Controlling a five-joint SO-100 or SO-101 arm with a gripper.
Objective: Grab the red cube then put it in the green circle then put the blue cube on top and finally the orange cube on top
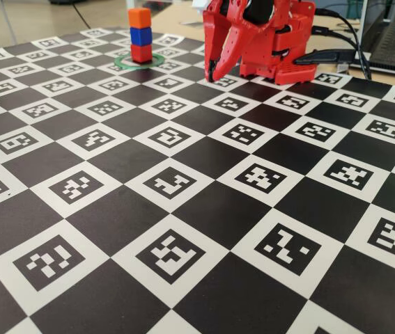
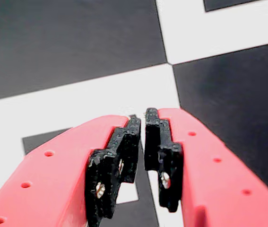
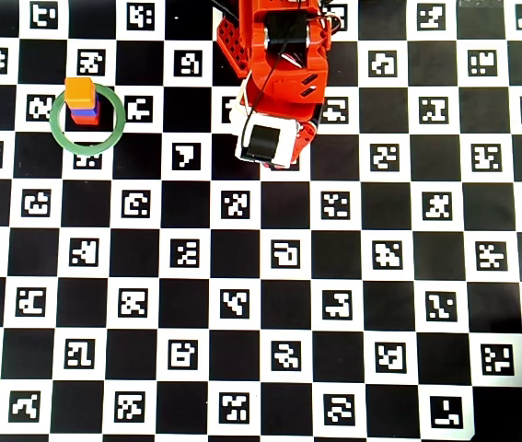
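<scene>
stack stood complete in the fixed view: red cube [image 1: 141, 53] sat inside the green circle [image 1: 122, 62], blue cube [image 1: 140, 36] on it, orange cube [image 1: 139, 18] on top, all roughly aligned. from overhead the orange cube [image 3: 80, 92] and some of the blue [image 3: 85, 115] and red showed, within the ring [image 3: 58, 131], left of the arm. hand [image 2: 143, 118] was nearly closed, a thin gap between the black pads [image 2: 164, 151], holding nothing, tips pointed down close to the checkered counter [image 1: 204, 209]. in the fixed view the hand [image 1: 212, 72] sat well right of the stack, arm folded at its base.
</scene>
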